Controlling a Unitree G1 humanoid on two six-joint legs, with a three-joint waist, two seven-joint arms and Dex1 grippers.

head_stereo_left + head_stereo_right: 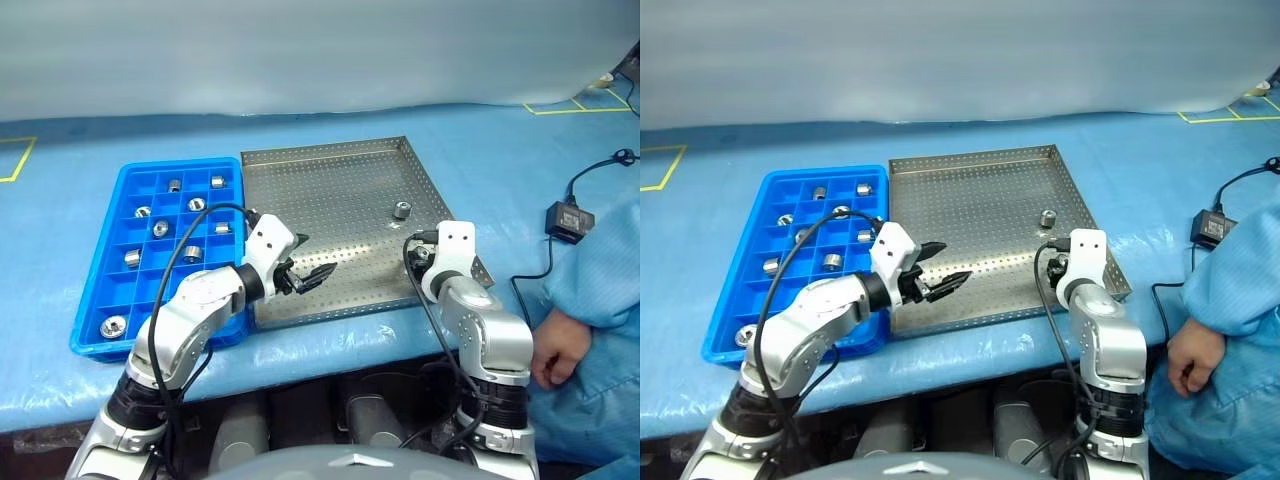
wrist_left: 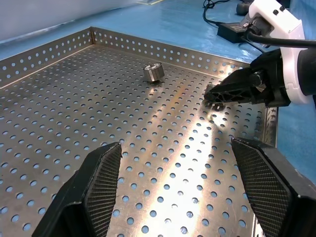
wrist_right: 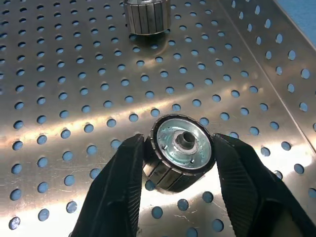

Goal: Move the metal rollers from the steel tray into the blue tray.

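From the head camera the right gripper [image 3: 177, 163] is pretty much buried behind its own white wrist, so the fingertips and whatever they've got are hard to make out from up there. The right wrist view sorts it out: a metal roller [image 3: 181, 153] sits squeezed between the two black fingers [image 3: 118, 187], one pad on each side of its ribbed wall, end face and centre hole tilted up at the lens, right over the steel tray [image 1: 330, 190] floor near the tray's right rim. A second roller [image 1: 402, 210] stands alone farther back on the tray, cut off by the frame edge in the right wrist view. The left gripper [image 1: 305, 272] hangs over the tray's front left part with fingers spread wide and nothing between them. The blue tray [image 1: 100, 335] just left of the steel one has nine rollers [image 1: 161, 228] spread over its compartments.
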